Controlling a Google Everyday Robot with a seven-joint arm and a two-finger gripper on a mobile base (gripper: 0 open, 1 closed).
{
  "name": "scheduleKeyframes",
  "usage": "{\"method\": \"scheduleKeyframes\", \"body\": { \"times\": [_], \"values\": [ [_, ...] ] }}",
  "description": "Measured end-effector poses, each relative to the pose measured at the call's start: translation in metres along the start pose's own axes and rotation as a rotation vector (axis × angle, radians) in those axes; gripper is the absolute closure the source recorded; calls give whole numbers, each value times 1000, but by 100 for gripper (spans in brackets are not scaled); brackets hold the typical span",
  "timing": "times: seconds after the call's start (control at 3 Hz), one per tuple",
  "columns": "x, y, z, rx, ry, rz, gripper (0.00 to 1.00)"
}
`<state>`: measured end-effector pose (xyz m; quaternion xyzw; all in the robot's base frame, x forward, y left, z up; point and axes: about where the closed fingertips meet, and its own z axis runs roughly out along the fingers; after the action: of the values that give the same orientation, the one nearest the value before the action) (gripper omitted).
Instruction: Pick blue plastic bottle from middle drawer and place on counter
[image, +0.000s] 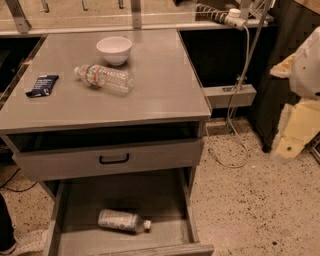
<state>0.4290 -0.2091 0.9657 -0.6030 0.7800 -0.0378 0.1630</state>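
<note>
The hand (296, 107) showed at the far right edge of the view. Its upper part was a smooth, rounded white shell. Beside and below that shell were pale cream-yellow pieces, blocky and flat-faced, the lower one larger and angled at its bottom corner.
</note>
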Motion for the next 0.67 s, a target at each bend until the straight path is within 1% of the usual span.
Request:
{"method": "scheduleKeyframes", "body": {
  "times": [0.33,0.67],
  "values": [
    [-4,27,25,-3,-10,0,0],
    [-1,57,63,-55,-6,6,0]
  ]
}}
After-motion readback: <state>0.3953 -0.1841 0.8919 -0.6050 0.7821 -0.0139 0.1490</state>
